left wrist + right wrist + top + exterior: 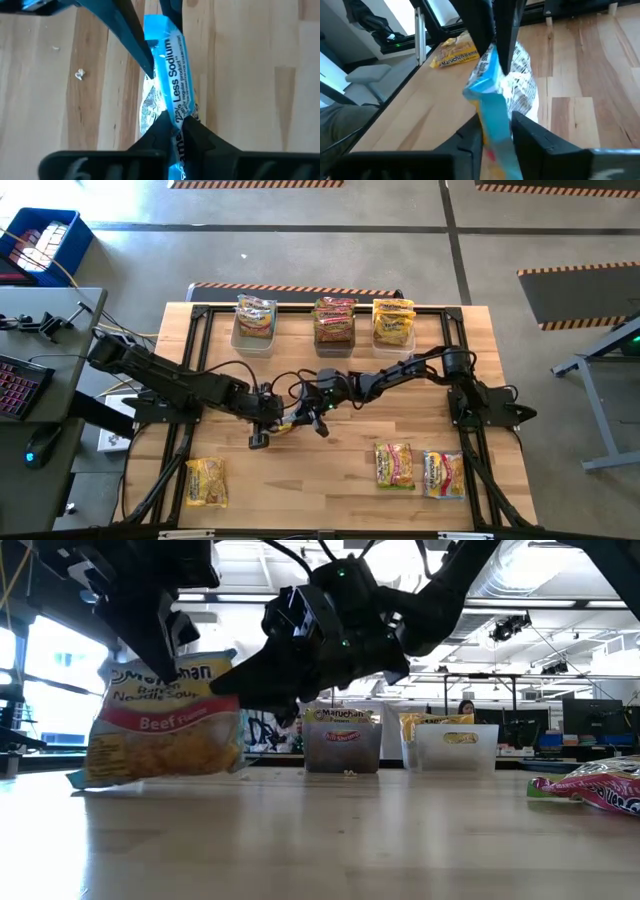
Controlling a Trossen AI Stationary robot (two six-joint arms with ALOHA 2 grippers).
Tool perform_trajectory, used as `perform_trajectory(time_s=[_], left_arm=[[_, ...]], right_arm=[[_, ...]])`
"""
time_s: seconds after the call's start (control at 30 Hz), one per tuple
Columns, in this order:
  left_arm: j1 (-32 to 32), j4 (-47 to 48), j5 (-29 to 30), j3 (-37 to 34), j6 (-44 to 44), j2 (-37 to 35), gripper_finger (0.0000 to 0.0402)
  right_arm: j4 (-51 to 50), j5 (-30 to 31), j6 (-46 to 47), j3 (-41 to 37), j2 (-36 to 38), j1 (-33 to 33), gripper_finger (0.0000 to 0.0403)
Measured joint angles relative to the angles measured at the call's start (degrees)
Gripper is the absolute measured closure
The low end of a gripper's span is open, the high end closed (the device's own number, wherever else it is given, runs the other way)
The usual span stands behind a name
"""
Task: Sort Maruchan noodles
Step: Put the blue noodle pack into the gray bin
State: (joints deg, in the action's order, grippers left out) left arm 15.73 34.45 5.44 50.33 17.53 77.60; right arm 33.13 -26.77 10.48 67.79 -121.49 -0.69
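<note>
One Maruchan noodles packet [160,720], yellow with a red "Beef" band and a blue edge strip, stands upright on edge at the table's middle [290,420]. My left gripper [172,127] comes down on its top edge from the left and is shut on it. My right gripper [497,132] reaches in almost level from the right. Its fingers stand slightly apart, one on each side of the packet's blue edge. Other packets lie flat near the front: one at the left [205,482], two at the right [394,465] [442,473]. My left gripper pinches the packet's blue upper edge strip [176,107] between its two fingers, which slant down from above on the table's left side. The packet hangs upright below them, and I cannot tell whether its lower edge [150,778] rests on the table. My right gripper's fingers [472,137] flank the blue edge [495,115]; I cannot tell whether they touch it.
Three clear tubs [254,338] [334,342] [394,340] with packets in them stand in a row along the far edge. A black frame [200,310] runs round the tabletop. Bare wood lies at the front middle.
</note>
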Motion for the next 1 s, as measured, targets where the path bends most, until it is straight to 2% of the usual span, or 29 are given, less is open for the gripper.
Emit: perform_trajectory(time_s=[0.2,0.27,0.37,0.53,0.67,0.77,0.83,1.0], left_arm=[[-1.69,5.73,1.65,0.41,-4.42,-0.19,0.0398],[-2.73,9.56,3.59,1.57,-6.51,-0.77,0.0398],[-4.78,14.65,7.11,4.02,-11.13,-2.13,0.04],[-11.14,20.48,8.8,8.96,-22.39,-5.77,0.0401],[-19.07,24.4,9.88,12.26,-34.29,-8.04,0.0401],[-25.99,25.6,10.1,13.95,-45.19,-8.92,0.0401],[-30.28,25.32,10.17,14.87,-52.92,-9.14,0.0401],[-41.36,24.94,10.14,15.87,-66.22,-8.53,0.0402]], right_arm=[[-3.67,-0.21,0.48,0.0,1.35,-0.6,0.0272],[-8.91,0.33,-1.15,-0.02,3.78,-1.22,0.0258],[-17.56,4.68,-6.06,0.0,7.8,-1.73,0.0254],[-28.94,10.57,-14.62,-0.02,14.29,-1.98,0.0291],[-34.99,14.45,-18.19,-0.95,17.15,-2.7,0.0349],[-35.49,15.85,-18.47,-4.07,18.95,-4.28,0.0391],[-34.1,16.33,-18.03,-7.42,20.32,-5.32,0.0396],[-19.3,16.76,-15.43,-17.87,23.76,-7.1,0.0388]])
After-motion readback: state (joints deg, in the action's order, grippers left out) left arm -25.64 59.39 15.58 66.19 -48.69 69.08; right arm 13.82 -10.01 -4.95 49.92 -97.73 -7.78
